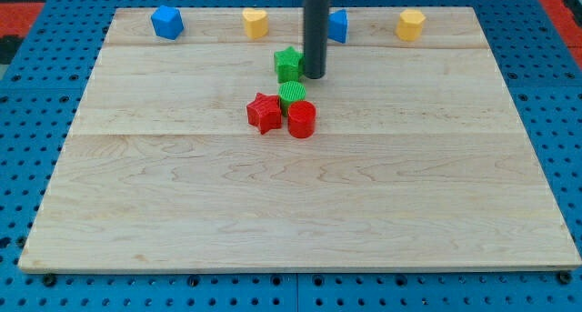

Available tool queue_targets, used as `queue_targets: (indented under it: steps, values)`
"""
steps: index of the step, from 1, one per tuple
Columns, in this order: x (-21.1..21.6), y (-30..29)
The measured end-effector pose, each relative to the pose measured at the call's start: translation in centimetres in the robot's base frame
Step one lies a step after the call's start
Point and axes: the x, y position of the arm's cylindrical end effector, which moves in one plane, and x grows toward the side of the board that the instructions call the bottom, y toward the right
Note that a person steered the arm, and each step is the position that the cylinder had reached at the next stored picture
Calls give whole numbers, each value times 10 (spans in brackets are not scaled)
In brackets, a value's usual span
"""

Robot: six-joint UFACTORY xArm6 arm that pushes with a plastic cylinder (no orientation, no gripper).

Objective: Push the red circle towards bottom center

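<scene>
The red circle [302, 119] lies near the board's middle, a little above center. It touches the green circle [293, 96] just above it and sits next to the red star [264, 112] on its left. My tip [314, 76] stands above the red circle, just right of the green star [288, 64] and up-right of the green circle. The tip touches neither circle.
Along the top edge of the wooden board [300, 212] lie a blue block [167, 23], a yellow block [255, 23], a second blue block [338, 25] partly behind the rod, and a yellow hexagon [411, 25]. A blue pegboard surrounds the board.
</scene>
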Motion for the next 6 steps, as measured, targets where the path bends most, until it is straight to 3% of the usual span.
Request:
queue_targets:
  steps: [2,4,6]
  values:
    - [56,-8]
    - [77,-55]
    - [110,-62]
